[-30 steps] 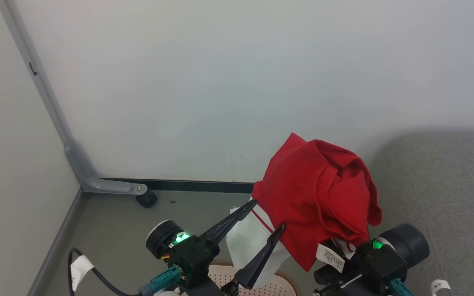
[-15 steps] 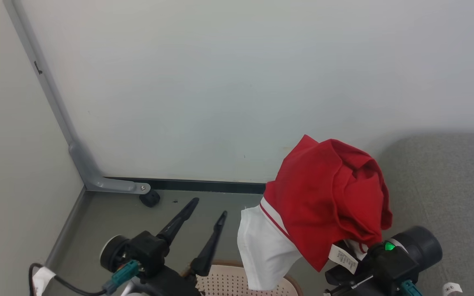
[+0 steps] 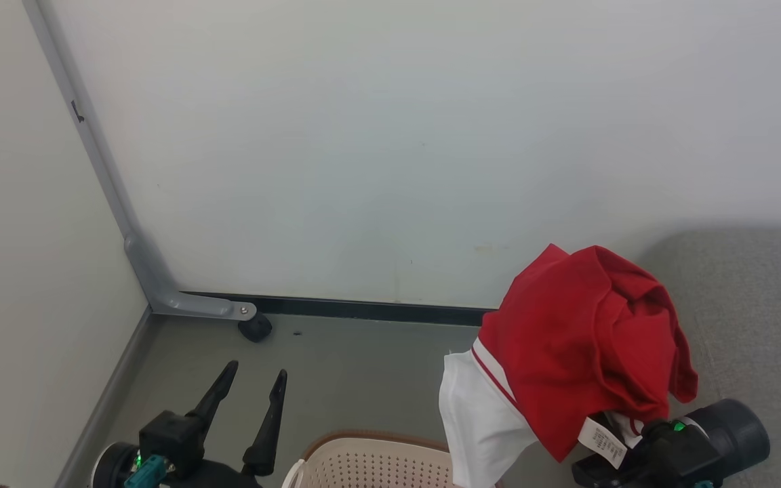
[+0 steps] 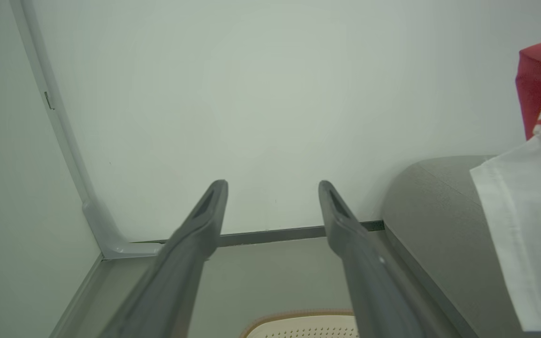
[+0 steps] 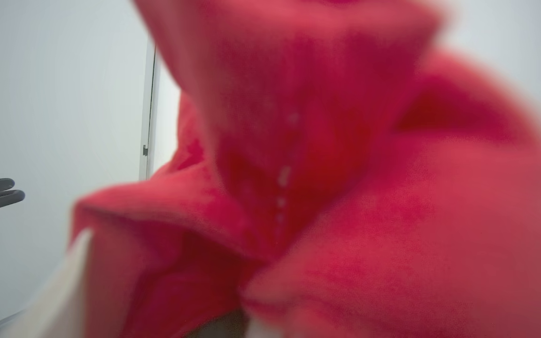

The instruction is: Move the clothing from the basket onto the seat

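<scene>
Gripped the clothing (image 3: 587,346) in the right pincer (image 3: 662,444), pressed together on bunched red fabric, aloft between the basket (image 3: 363,438) at near centre and the grey seat (image 3: 750,305) at right, white part dangling just beside the basket rim. Had the left pincer (image 3: 255,379) spread wide, empty, near left above the floor (image 3: 350,359).

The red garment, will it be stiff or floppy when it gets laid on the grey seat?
Likely floppy: the red garment bunches in soft folds and its white panel hangs limp. Probably light for its size, since it looks like thin fabric held aloft as one loose bundle. On the seat it should slump rather than hold shape.
</scene>
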Available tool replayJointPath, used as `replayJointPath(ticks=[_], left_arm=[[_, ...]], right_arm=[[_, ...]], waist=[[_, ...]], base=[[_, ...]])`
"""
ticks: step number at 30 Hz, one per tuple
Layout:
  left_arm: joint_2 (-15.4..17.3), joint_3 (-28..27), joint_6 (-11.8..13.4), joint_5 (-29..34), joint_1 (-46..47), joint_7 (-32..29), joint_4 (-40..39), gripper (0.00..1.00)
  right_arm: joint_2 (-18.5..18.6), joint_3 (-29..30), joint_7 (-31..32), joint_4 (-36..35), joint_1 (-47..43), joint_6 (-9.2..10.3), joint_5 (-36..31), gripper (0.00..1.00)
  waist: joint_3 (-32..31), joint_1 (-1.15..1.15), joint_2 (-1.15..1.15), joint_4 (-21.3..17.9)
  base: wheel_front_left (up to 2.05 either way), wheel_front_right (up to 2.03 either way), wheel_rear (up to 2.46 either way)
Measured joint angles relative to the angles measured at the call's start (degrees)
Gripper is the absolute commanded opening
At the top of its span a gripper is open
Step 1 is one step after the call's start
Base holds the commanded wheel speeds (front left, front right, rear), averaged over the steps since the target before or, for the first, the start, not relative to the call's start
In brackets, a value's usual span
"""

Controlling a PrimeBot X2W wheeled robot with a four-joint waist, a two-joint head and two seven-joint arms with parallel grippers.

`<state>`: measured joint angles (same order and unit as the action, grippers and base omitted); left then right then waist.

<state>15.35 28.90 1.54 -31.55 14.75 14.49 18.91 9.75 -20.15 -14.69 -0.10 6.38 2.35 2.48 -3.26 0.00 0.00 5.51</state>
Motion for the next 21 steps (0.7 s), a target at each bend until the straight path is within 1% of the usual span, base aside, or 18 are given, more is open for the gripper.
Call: replayJointPath(ticks=[8,13,15,17,21], left_arm=[[0.5,-2.7,0.1,0.5,-3.6,0.0,0.9,1.00],[0.6,-4.9,0.7,0.7,-7.0,0.0,1.4,1.00],[0.4,-6.1,1.1,0.8,-8.1,0.0,1.4,1.00],[0.1,-7.2,1.5,0.8,-9.1,0.0,1.4,1.00],[-0.1,-7.5,1.5,2.9,-10.9,0.0,1.3,1.00]], right_arm=[[0.7,1.5,0.0,-1.0,-1.7,0.73,0.0,0.00],[0.8,2.4,0.0,-1.3,-2.6,0.80,0.0,0.00],[0.9,2.9,0.0,-1.4,-2.9,1.25,0.1,0.00],[1.1,3.4,0.0,-1.5,-3.7,1.27,0.1,0.00],[1.1,4.1,0.0,-1.6,-5.1,1.71,0.1,0.00]], waist=[[-0.4,0.00,0.00,0.7],[-0.6,0.00,0.00,1.0],[-0.7,0.00,0.00,1.1],[-0.8,0.00,0.00,1.3],[-0.9,0.00,0.00,1.5]], base=[[0.00,0.00,0.00],[0.00,0.00,0.00],[0.00,0.00,0.00],[0.00,0.00,0.00],[0.00,0.00,0.00]])
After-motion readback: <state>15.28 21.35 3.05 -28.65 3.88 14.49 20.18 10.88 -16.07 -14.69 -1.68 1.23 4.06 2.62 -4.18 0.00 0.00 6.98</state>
